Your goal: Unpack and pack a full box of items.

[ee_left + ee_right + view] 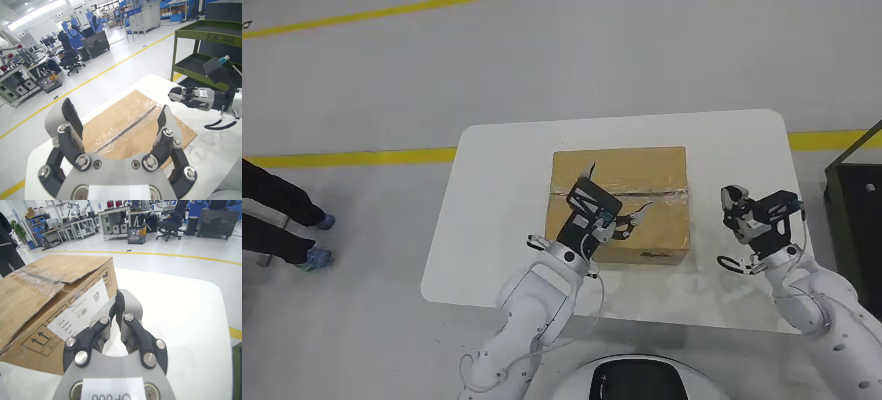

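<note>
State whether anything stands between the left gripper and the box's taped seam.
Nothing visible does. The left gripper hangs open above the box, with only air between its fingers and the taped seam. The right gripper, shut, sits beside the box over the table.

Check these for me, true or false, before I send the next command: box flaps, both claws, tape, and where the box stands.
1. The box has its top flaps closed. True.
2. The left claw is shut on the tape. False: it is open over the box top and holds nothing.
3. The right claw is shut and empty, beside the box's labelled side. True.
4. The box stands on the green cart. False: it stands on the white table; the cart is off to one side.
5. Crumpled clear tape lies along the top seam. True.
</note>
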### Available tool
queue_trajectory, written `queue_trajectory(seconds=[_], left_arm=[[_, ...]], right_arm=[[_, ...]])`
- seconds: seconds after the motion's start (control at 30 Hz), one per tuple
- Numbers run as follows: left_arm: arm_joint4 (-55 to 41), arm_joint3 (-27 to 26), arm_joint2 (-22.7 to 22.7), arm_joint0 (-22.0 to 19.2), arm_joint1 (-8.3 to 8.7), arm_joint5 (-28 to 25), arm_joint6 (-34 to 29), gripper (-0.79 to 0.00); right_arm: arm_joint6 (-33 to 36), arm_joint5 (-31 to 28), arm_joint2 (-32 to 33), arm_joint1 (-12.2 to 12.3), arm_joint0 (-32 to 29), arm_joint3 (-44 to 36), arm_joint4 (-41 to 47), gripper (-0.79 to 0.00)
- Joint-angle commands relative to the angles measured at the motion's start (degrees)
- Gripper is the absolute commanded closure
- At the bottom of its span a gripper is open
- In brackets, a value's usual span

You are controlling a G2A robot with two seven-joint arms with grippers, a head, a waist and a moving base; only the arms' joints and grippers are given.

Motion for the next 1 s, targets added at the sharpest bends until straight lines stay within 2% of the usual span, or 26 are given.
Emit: queue_trajectory(seconds=[0.0, 0.1, 0.17, 0.23, 0.37, 0.5, 0.67, 0.87, 0.97], left_arm=[[0.01, 0.00, 0.00, 0.00, 0.00, 0.00, 0.00, -0.785], [0.15, 0.08, -0.03, 0.09, 0.02, 0.00, 0.01, -0.785], [2.82, 0.56, 0.66, -0.09, 0.18, -2.14, 0.32, -0.785], [1.54, 1.59, 2.08, -0.63, -0.11, -2.78, -0.26, -0.785], [-0.61, 4.64, 7.28, -5.23, -1.27, -5.98, -3.09, -0.785], [-3.77, 9.53, 11.74, -9.86, -2.96, -4.73, -6.41, -0.785], [-4.19, 16.13, 15.11, -15.83, -4.89, -2.55, -10.84, -0.785], [-1.80, 21.75, 16.99, -19.19, -6.17, -1.10, -13.65, -0.650], [-1.51, 22.29, 17.06, -19.47, -6.41, -2.02, -14.86, -0.650]], right_arm=[[0.04, 0.07, 1.71, 0.18, -1.73, -1.54, -0.37, 0.000], [0.21, 0.16, 3.30, 0.31, -3.43, -3.18, -0.36, 0.000], [0.42, 0.33, 4.07, 0.37, -4.19, -4.11, -0.74, 0.000], [0.46, 0.45, 4.54, 0.37, -4.76, -4.83, -0.74, 0.000], [0.67, 0.62, 5.40, 0.38, -5.45, -6.03, -1.34, 0.000], [0.66, 0.37, 5.88, 0.36, -6.24, -6.86, -1.73, 0.000], [0.28, 0.39, 6.22, 0.26, -7.00, -7.30, -1.80, 0.000], [-0.03, 0.08, 6.89, 0.20, -7.59, -7.41, -2.20, 0.000], [-0.04, -0.05, 7.06, 0.16, -7.67, -7.39, -2.24, 0.000]])
